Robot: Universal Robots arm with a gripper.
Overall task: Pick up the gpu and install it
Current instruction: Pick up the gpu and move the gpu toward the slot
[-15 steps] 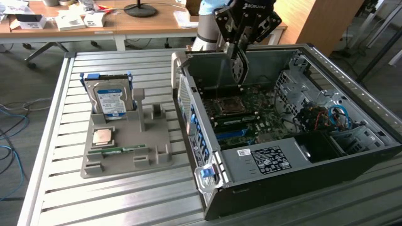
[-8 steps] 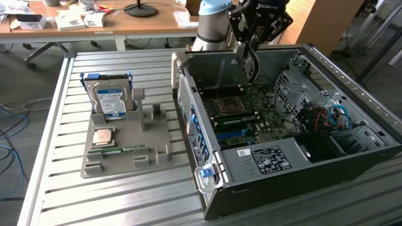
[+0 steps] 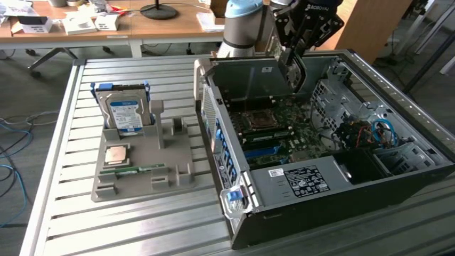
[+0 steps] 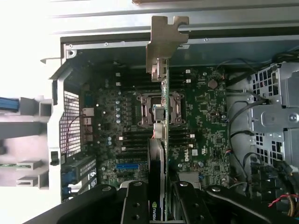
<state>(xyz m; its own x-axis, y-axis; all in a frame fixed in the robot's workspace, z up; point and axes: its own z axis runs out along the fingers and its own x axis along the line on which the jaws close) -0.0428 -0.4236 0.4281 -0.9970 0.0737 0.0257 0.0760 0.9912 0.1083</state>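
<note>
The gpu [image 3: 292, 70] hangs edge-down over the far end of the open computer case [image 3: 398, 176], and my gripper [image 3: 293, 53] is shut on it from above. In the wrist view the gpu [image 4: 162, 140] appears edge-on, a thin dark card with its grey metal end bracket [image 4: 166, 39] at the far end. One black finger [image 4: 134, 201] presses on each side of the card. Below the card lies the motherboard [image 4: 205, 116], and the card hangs above it without touching it.
The CPU socket [image 4: 152, 109] sits directly under the card. Cables and a drive cage [image 3: 376, 133] fill the case's right side in the exterior view. On the slatted table [image 3: 85, 218] to the left, a grey fixture [image 3: 153, 160] holds a silver hard drive [image 3: 127, 109], a CPU chip [image 3: 116, 154] and a green memory stick [image 3: 135, 170].
</note>
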